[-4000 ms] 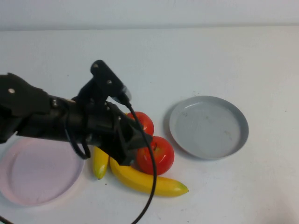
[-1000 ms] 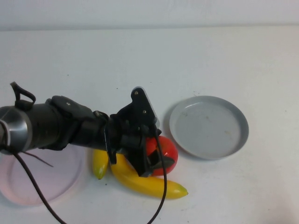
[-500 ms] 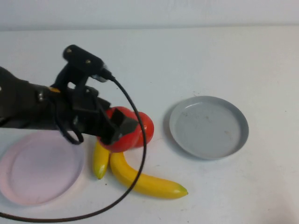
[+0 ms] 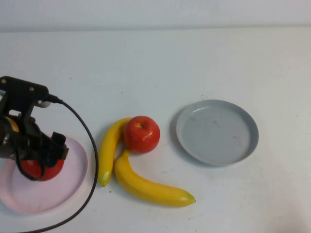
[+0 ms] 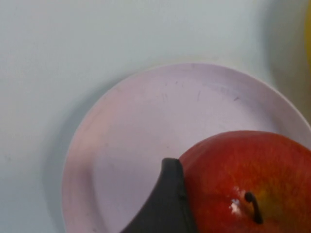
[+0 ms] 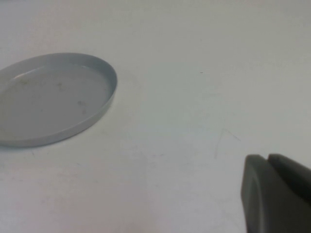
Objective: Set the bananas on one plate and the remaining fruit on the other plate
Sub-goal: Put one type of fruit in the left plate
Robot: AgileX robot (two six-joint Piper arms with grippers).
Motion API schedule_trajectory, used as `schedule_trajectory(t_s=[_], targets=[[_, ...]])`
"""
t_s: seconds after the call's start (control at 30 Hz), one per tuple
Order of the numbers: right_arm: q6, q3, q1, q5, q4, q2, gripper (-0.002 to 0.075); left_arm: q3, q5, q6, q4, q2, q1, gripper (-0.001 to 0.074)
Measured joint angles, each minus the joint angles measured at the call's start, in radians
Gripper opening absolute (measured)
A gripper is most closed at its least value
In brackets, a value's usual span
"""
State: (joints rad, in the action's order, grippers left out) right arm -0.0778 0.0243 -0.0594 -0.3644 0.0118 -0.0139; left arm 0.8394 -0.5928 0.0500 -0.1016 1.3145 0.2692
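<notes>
My left gripper [image 4: 43, 162] is shut on a red apple [image 4: 41, 169] and holds it over the pale pink plate [image 4: 73, 180] at the near left. In the left wrist view the apple [image 5: 243, 179] sits against one dark finger [image 5: 167, 206] above the plate [image 5: 146, 121]. The second red apple [image 4: 142, 134] rests mid-table against two yellow bananas, one short [image 4: 110, 148] and one long [image 4: 150, 187]. The grey plate [image 4: 217, 132] lies to the right with nothing on it. My right gripper [image 6: 267, 158] is shut and empty, beside the grey plate [image 6: 48, 102]; it does not show in the high view.
The left arm's black cable [image 4: 90, 160] loops over the pink plate's right edge toward the table's near edge. The white table [image 4: 160, 68] stretches behind the fruit.
My left gripper has carried the apple leftward from the fruit pile to above the pink plate. The second apple and both bananas now show fully.
</notes>
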Motion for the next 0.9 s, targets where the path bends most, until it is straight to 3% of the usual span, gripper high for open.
schedule_trajectory(t_s=[0.3, 0.53, 0.9], targets=[[0.000, 0.000, 0.000, 0.000, 0.001, 0.000, -0.0016, -0.048, 0.098, -0.026, 0.006, 0.087, -0.090, 0.0578], [0.000, 0.000, 0.000, 0.000, 0.001, 0.000, -0.0015, -0.048, 0.106, -0.026, 0.013, 0.107, -0.096, 0.0664], [0.000, 0.000, 0.000, 0.000, 0.001, 0.000, -0.0016, 0.006, 0.085, -0.013, 0.067, -0.029, -0.058, 0.0666]])
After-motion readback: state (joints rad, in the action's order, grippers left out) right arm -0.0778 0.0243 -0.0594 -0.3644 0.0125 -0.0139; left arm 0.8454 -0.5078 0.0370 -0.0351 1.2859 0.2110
